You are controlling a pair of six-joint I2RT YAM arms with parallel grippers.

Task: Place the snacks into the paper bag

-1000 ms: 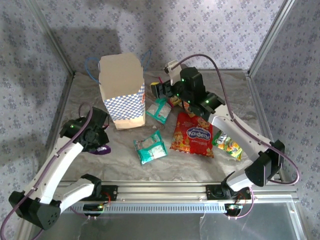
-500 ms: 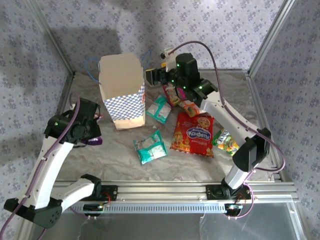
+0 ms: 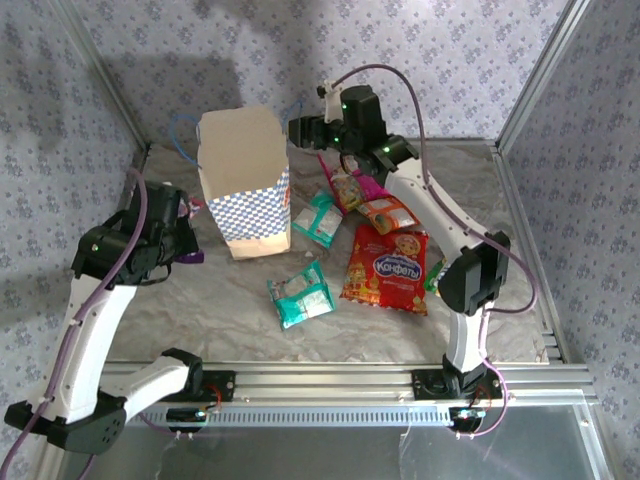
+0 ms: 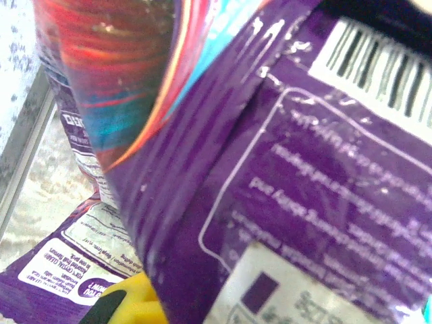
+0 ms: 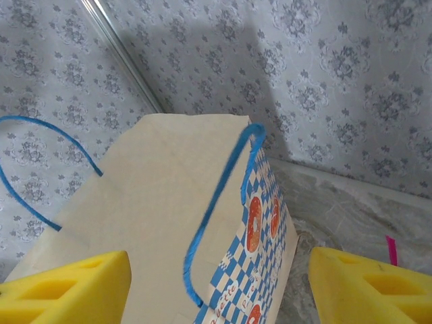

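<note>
Where the left claw (image 3: 188,245) hangs above the worktop (image 3: 230,300), it is clamped on a purple packet (image 4: 304,169), the paper bag (image 3: 245,180) just to its right. A red packet (image 3: 385,265) lies nearer than and right of the right claw (image 5: 216,287), which stands spread and empty, the bag directly ahead.

The marbled grey-tan surface (image 3: 230,300) carries the paper bag (image 3: 245,170), which stands upright toward the far left. One teal-white packet (image 3: 300,293) lies flat near the front of the bag and a second teal-white packet (image 3: 320,220) lies just beside the bag's right corner. To the right lies the large red packet (image 3: 385,265), with an orange packet (image 3: 388,213) touching its far edge and a mostly hidden green-yellow packet (image 3: 431,278) at its right.
</note>
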